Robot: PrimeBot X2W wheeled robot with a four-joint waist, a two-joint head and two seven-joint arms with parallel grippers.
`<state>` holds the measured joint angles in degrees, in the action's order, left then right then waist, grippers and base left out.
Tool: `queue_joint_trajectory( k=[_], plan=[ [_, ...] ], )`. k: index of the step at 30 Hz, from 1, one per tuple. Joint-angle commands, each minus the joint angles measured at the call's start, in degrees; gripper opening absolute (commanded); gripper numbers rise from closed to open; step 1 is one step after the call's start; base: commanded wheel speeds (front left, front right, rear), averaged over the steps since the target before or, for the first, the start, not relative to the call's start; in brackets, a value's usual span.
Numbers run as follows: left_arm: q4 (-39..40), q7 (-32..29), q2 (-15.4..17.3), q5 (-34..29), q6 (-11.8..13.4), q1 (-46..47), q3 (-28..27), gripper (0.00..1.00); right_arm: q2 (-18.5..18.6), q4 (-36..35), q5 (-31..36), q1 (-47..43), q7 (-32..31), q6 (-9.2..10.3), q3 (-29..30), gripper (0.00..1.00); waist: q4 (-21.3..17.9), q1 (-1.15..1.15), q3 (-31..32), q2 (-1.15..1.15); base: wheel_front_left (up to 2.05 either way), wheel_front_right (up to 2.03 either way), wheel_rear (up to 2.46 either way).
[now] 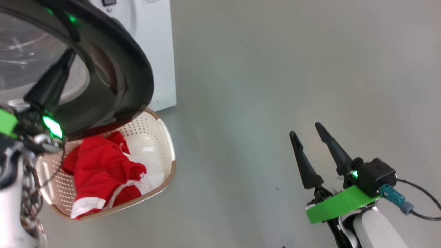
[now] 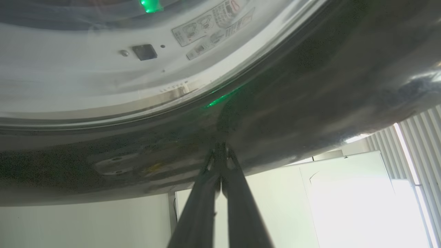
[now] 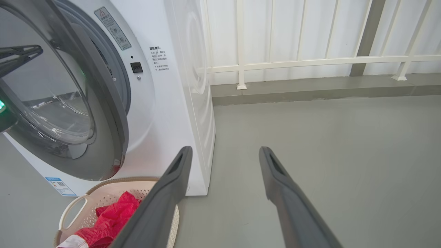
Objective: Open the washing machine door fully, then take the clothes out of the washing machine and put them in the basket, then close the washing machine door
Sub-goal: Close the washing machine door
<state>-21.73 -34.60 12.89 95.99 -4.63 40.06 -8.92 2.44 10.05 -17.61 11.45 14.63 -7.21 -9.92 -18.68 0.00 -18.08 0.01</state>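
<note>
Head view: the washing machine door [image 1: 113, 69] stands part open at far left, its glass a blur, hiding the far edge of the basket [image 1: 164, 144]. Red clothes [image 1: 103, 165] lie in the basket. Left gripper [image 2: 220, 151] is pinched tight, tips against the door's black rim. Right gripper [image 1: 305, 128] gapes wide, empty, over bare floor [image 1: 258, 86] at right.

washing machine door [image 1: 115, 70]: glossy black rim, bulging clear glass, standing ajar over the basket | washing machine [image 1: 155, 51]: white front-loader, upright | basket [image 1: 164, 136]: cream, perforated, brown rim, on the floor [image 1: 275, 86] just before the machine | clothes [image 1: 100, 165]: red, white trim, crumpled inside the basket
</note>
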Motion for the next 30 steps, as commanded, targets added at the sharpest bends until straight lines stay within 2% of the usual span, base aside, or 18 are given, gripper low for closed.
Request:
queue_joint_trajectory(
  k=[1,8,9,12,13,14,25,28,30],
  plan=[
    [2.1,0.5,1.8,-0.5,-0.9,-2.7,-2.0,0.00,0.4,-0.9,-0.2,-1.1,0.4,-0.28,-1.3,1.00,1.8,0.00,2.1,-0.01,0.00,0.00,0.00],
    [8.7,3.1,-0.9,-1.3,-2.3,-14.3,-4.0,0.00,0.4,0.4,0.8,-3.2,0.4,-0.28,-2.0,1.00,6.3,0.00,6.9,-0.01,0.00,0.00,0.00],
    [9.9,3.5,-1.4,-1.5,-2.4,-16.2,-4.1,0.03,0.4,0.6,1.0,-3.5,0.4,-0.28,-2.0,1.00,7.0,0.00,7.5,-0.01,0.00,0.00,0.00],
    [13.6,5.1,-3.2,-2.0,-2.5,-21.1,-4.8,0.55,0.4,0.8,1.5,-4.5,0.4,-0.28,-1.3,1.00,9.1,0.00,8.9,-0.01,0.00,0.00,0.00],
    [14.7,5.7,-3.8,-2.5,-2.6,-22.5,-4.8,0.91,0.4,0.8,1.7,-4.7,0.4,-0.28,-1.0,1.00,9.8,0.00,9.2,-0.01,0.00,0.00,0.00],
    [15.7,6.3,-4.3,-3.0,-2.6,-23.9,-4.8,1.00,0.4,0.8,1.8,-5.0,0.4,-0.28,-0.8,1.00,10.4,0.00,9.7,-0.01,0.00,0.00,0.00],
    [23.5,15.9,-8.2,-12.3,-2.1,-34.5,-3.6,1.00,0.4,0.9,2.9,-7.6,0.4,-0.28,2.1,1.00,15.0,0.00,13.1,-0.01,0.00,0.00,0.00],
    [24.8,20.7,-8.6,-18.5,-1.1,-37.1,-2.6,1.00,0.4,1.0,3.1,-8.7,0.4,-0.28,2.9,1.00,16.1,0.00,14.3,-0.01,0.00,0.00,0.00],
    [25.5,24.3,-8.3,-24.8,0.0,-38.9,-1.7,1.00,0.4,1.1,3.2,-9.3,0.4,-0.28,3.4,1.00,16.7,0.00,15.0,-0.01,0.00,0.00,0.00]
  ],
)
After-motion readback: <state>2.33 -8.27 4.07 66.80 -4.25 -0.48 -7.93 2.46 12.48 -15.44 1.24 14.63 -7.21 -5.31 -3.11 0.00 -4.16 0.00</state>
